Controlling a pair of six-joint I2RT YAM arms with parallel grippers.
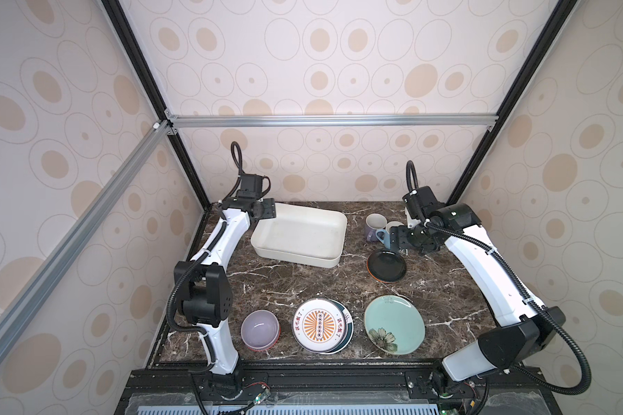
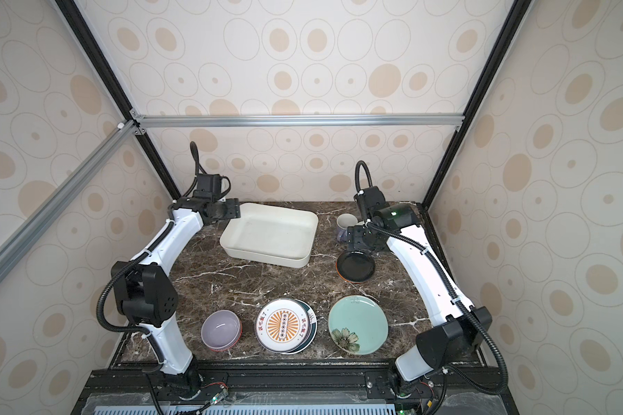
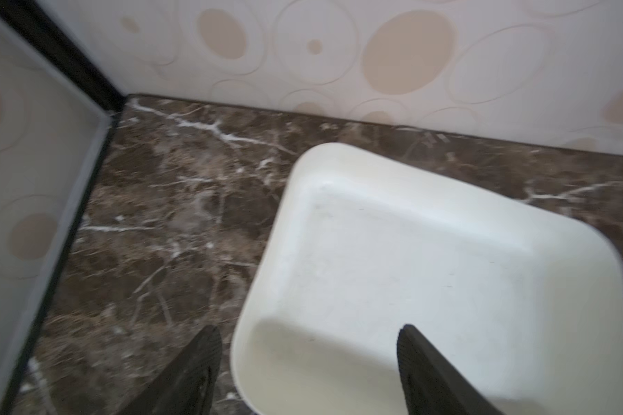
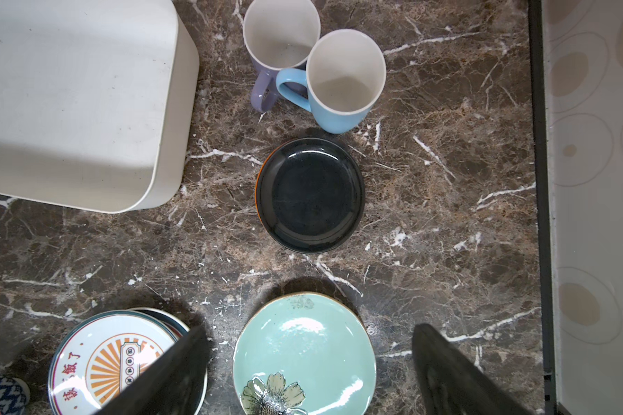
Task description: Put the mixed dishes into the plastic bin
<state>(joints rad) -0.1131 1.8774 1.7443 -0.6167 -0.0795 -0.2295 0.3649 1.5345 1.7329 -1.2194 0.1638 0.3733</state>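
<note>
The empty off-white plastic bin [image 1: 299, 233] [image 2: 270, 233] stands at the back of the marble table. My left gripper [image 1: 267, 209] [image 3: 308, 332] hovers open over its far left corner [image 3: 428, 269], holding nothing. My right gripper [image 1: 398, 241] [image 4: 310, 330] hangs open and empty above the lavender mug [image 1: 374, 225] [image 4: 263, 90] and blue mug [image 4: 339, 111]. A black plate [image 1: 387, 265] [image 4: 310, 196] lies on an orange plate whose edge [image 4: 257, 190] peeks out. Along the front lie a mint-green flowered plate [image 1: 394, 325], a sunburst plate [image 1: 319, 325] stacked on a dark-rimmed plate [image 1: 347, 334], and a lavender bowl [image 1: 259, 330].
Patterned walls and black frame posts [image 1: 187, 161] close in the table on three sides. The left arm's elbow [image 1: 204, 294] stands near the lavender bowl. The right arm's forearm [image 1: 482, 262] runs along the table's right edge.
</note>
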